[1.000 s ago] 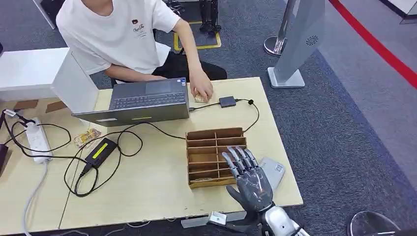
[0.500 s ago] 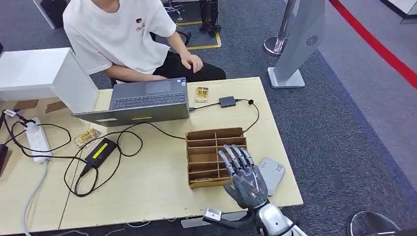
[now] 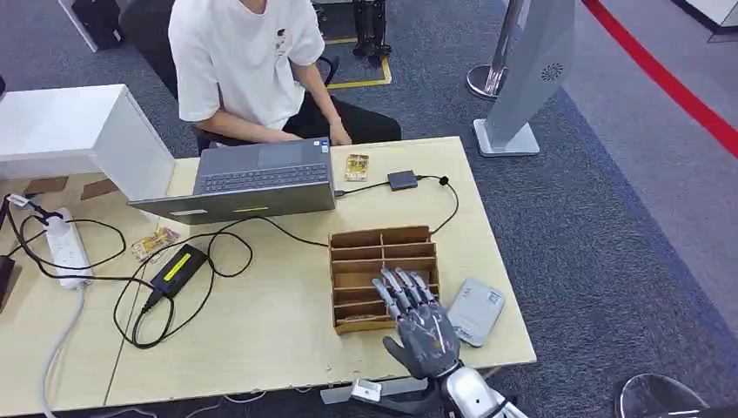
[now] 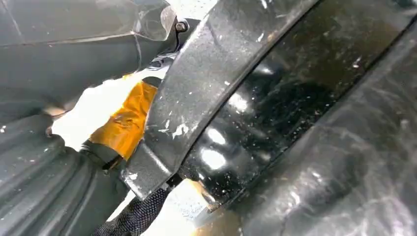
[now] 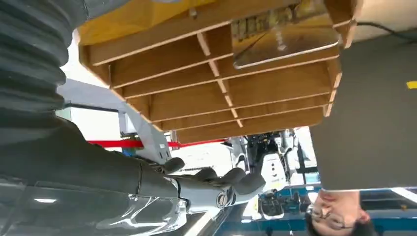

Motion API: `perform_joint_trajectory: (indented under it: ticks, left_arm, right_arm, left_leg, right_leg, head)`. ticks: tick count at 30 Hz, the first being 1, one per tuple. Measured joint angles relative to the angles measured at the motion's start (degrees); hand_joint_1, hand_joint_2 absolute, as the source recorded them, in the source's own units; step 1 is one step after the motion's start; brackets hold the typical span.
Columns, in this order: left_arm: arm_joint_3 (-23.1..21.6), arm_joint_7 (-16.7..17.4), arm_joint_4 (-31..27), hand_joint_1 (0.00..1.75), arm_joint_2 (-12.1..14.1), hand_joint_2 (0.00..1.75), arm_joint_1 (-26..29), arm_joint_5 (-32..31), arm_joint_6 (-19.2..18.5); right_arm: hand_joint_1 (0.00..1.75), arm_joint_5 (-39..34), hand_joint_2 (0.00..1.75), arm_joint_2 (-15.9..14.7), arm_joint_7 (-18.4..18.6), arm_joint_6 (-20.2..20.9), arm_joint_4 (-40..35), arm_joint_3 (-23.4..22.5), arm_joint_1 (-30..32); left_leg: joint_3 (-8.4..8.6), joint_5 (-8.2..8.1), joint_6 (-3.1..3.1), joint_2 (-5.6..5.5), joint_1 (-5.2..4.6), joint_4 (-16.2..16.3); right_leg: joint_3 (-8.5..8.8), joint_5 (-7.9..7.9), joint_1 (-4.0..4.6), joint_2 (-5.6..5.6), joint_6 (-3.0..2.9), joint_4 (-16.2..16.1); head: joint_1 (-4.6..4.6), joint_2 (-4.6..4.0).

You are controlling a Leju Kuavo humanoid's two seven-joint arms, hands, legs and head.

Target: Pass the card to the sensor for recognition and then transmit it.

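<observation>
My right hand [image 3: 419, 322] hovers with its fingers spread over the near right part of a wooden divider box [image 3: 365, 252], holding nothing. In the right wrist view the dark fingers [image 5: 216, 179] reach out beside the box [image 5: 221, 98], and a glossy card [image 5: 285, 37] lies in one of its end compartments. A grey flat reader [image 3: 477, 312] lies on the table just right of the hand. Another patterned card [image 3: 357, 165] lies by the laptop, next to a small black device [image 3: 402, 180] on a cable. Of my left hand, the ribbed cover [image 4: 44, 182] shows and its fingers are hidden.
A person in a white shirt [image 3: 244, 61] sits behind the open laptop [image 3: 261, 178]. A power brick [image 3: 178, 266], looped cables, a power strip [image 3: 65, 248] and a third card [image 3: 155, 242] lie on the table's left part. A grey stand [image 3: 522, 78] is on the carpet, far right.
My right hand has drifted left and back toward me over the box's near edge. The person has pulled their hand off the card by the laptop and shifted right.
</observation>
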Motion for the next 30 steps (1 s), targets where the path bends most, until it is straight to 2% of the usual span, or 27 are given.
perform_joint_trajectory:
  ticks: [16,30]
  left_arm:
    - [0.0,0.2,0.0,0.0,0.0,1.75,-0.1,-0.6,-0.2]
    - [0.0,0.2,0.0,0.0,0.0,1.75,-0.1,-0.6,-0.4]
  right_arm:
    - [0.0,-3.4,1.75,2.8,0.1,-0.5,6.5,4.9,-4.9]
    - [0.0,-4.3,1.75,3.9,0.4,-0.3,8.4,5.7,-6.3]
  left_leg:
    - [0.01,0.01,-0.01,0.0,0.0,0.0]
    - [0.0,0.01,-0.01,0.0,0.0,0.0]
  right_leg:
    - [0.0,0.01,0.0,0.01,-0.01,0.0]
    - [0.0,0.01,0.0,0.0,-0.01,0.0]
  head:
    - [0.0,0.0]
    - [0.0,-0.02]
